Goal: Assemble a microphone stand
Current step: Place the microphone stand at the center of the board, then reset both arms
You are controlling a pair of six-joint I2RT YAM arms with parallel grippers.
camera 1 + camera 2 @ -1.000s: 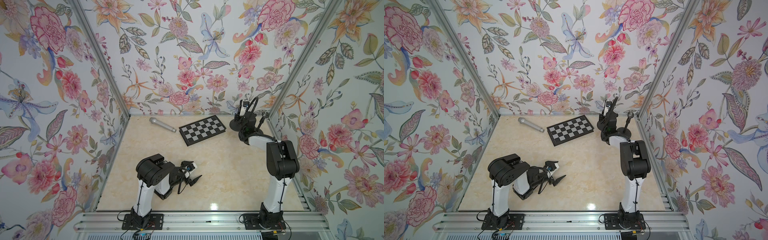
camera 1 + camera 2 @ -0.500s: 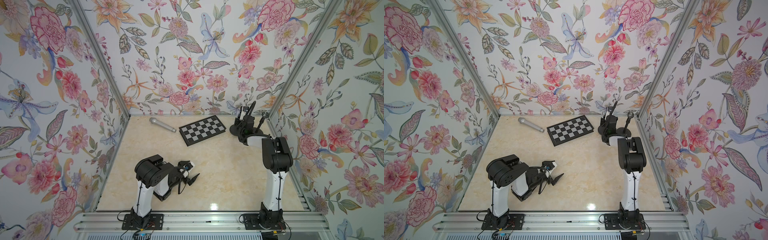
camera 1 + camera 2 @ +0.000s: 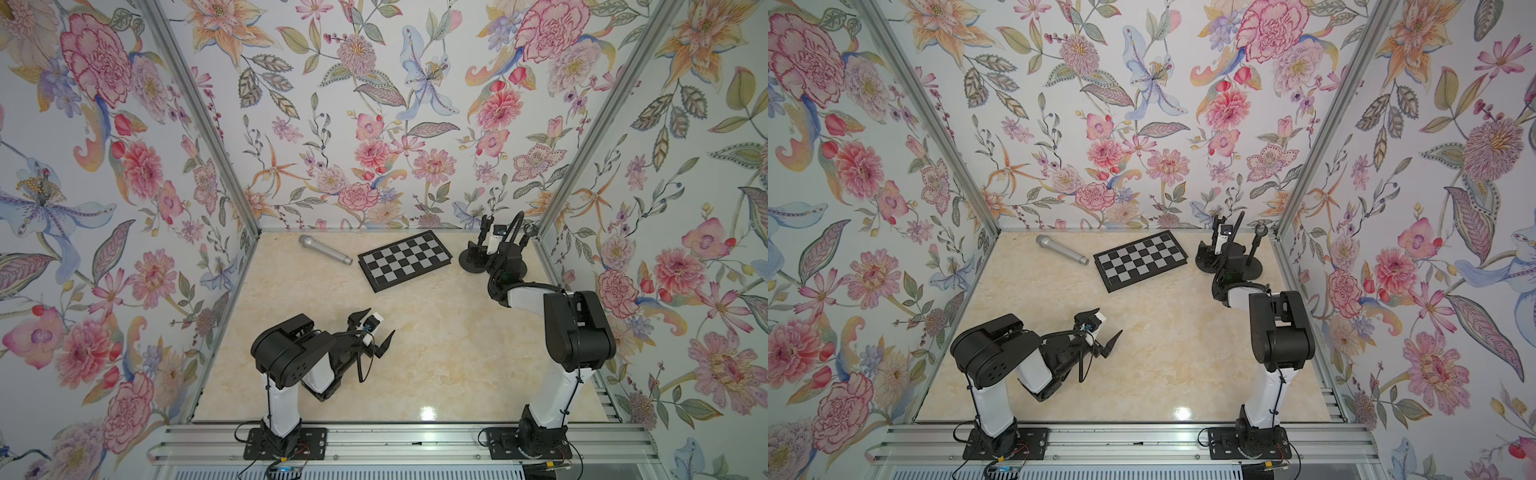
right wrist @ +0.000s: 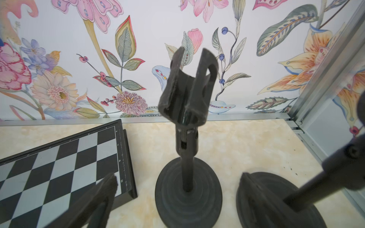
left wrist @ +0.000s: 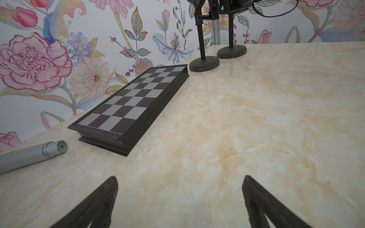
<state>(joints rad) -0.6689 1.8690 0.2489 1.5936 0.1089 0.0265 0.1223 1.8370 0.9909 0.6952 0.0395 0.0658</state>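
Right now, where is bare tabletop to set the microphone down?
Free: the table's wide middle, between the chessboard's near edge, the left gripper and the right arm; also the patch on the microphone's near side. Crowded: the far right corner, the clip stand and a second stand close beside the chessboard, the open right gripper at them.

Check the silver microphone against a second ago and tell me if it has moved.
No. The microphone lies where it did, its tail end just as close to the chessboard corner in both top views.
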